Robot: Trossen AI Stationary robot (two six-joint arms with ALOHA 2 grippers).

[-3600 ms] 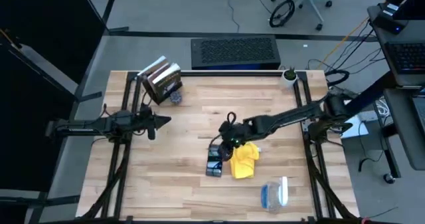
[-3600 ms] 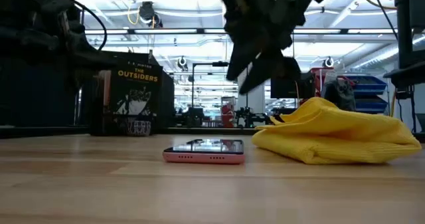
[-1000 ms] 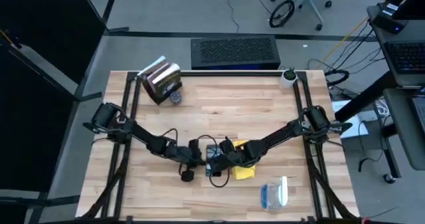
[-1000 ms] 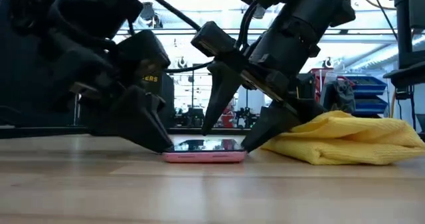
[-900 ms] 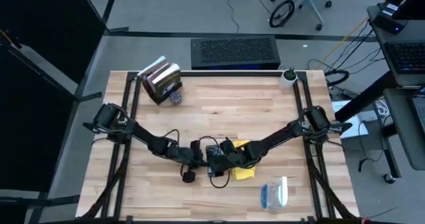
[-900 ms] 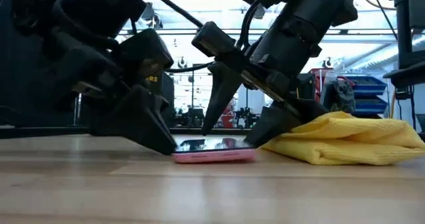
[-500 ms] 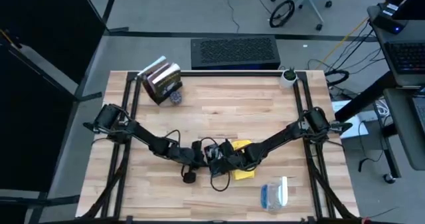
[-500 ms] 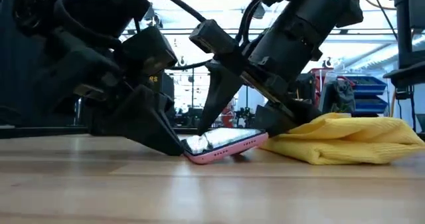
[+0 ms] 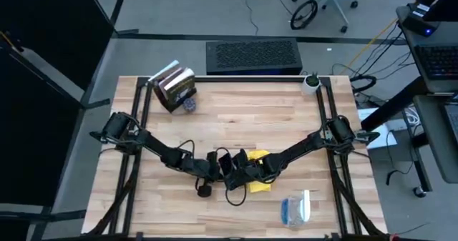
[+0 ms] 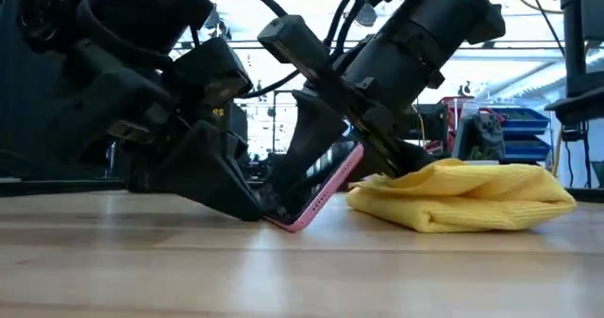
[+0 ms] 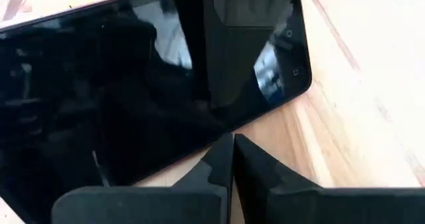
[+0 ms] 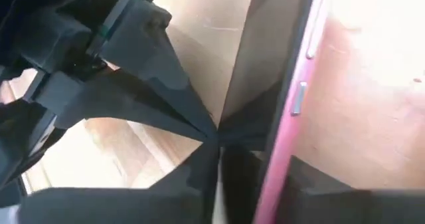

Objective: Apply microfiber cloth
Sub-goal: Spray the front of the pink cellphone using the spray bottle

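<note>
A dark smartphone (image 10: 316, 193) with a pink case stands steeply tilted near the table's middle. Its lower long edge (image 10: 286, 224) is on the wood and its screen (image 11: 126, 84) faces my left gripper. My left gripper (image 10: 255, 208) is shut, with its tips at that lower edge. My right gripper (image 10: 332, 158) is shut on the raised side of the phone. The yellow microfiber cloth (image 10: 462, 200) lies bunched on the table just right of the phone. In the high view my right arm covers part of the cloth (image 9: 260, 178). My left gripper comes in low from the table's left, and its shut fingertips (image 11: 233, 145) meet the phone's lower long edge (image 11: 199, 159) where that edge sits on the wood. My right gripper pinches the phone's raised long side (image 12: 293, 108), one finger on the screen side and one on the pink back. It slants down from the table's right. The phone is tipped up on its lower edge.
A clear spray bottle with blue liquid (image 9: 295, 207) lies near the front right. A book (image 9: 174, 87) stands at the far left, a black panel (image 9: 252, 56) lies beyond the far edge, and a small white pot (image 9: 311, 81) sits at the far right corner.
My right gripper has risen and tipped, taking the phone's right side up from flat to a steep tilt. The phone's left edge has stayed on the table against my left gripper's shut tips. The cloth has shifted a little toward the phone.
</note>
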